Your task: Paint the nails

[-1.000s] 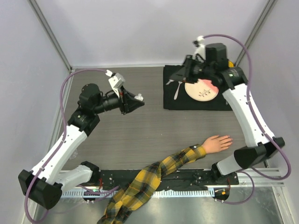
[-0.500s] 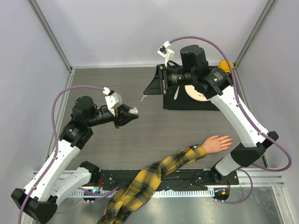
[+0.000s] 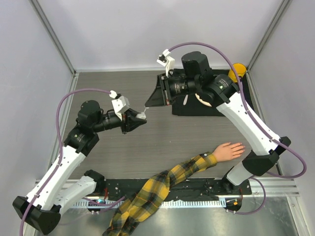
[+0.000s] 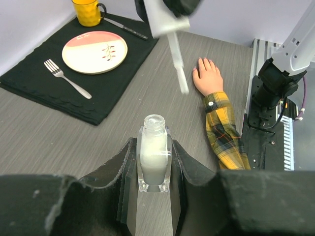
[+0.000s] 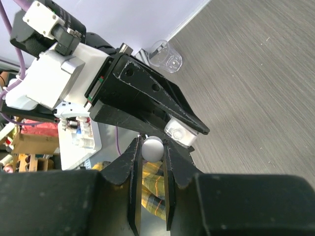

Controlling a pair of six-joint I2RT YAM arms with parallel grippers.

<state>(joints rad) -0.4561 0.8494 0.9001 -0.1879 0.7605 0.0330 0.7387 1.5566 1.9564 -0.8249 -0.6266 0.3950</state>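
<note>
Bench, from above: your grey wood-grain bench (image 3: 162, 142) sits between pale walls, with both arms reaching over its middle.
Left hand, from above: your left hand (image 3: 138, 118) is closed on a small bottle (image 3: 141, 116) and points right.
Right hand, from above: your right hand (image 3: 149, 101) hangs just beside it, on the far side, with a thin brush stem (image 3: 146, 108) slanting towards the bottle.
Mannequin hand, from above: you see the mannequin hand (image 3: 229, 151) lying flat at the near right, well apart from both hands. Its plaid sleeve (image 3: 162, 187) trails to the near edge.
Place setting, from above: a black mat (image 3: 197, 109) lies at the far right, with a yellow mug (image 3: 237, 69) by its far corner.
Bottle, left wrist: your jaws stand narrow against the bottle's sides. It is upright, its neck is open and it holds milky fluid.
Brush, left wrist: the white brush cap (image 4: 162, 18) is at the top. The stem's tip is apart from the open neck, up and to the right of it.
Nails, left wrist: the nails (image 4: 206, 61) face the far side, near the right rail. They are too small for you to tell whether they carry paint.
Setting, left wrist: a plate (image 4: 94, 51) and a fork (image 4: 66, 78) rest on the mat.
Right hand, right wrist: your jaws are narrow, pinching the round white brush cap (image 5: 152, 147).
Left hand, right wrist: its black fingers (image 5: 157, 105) sit just beyond, with the bottle between them.
</note>
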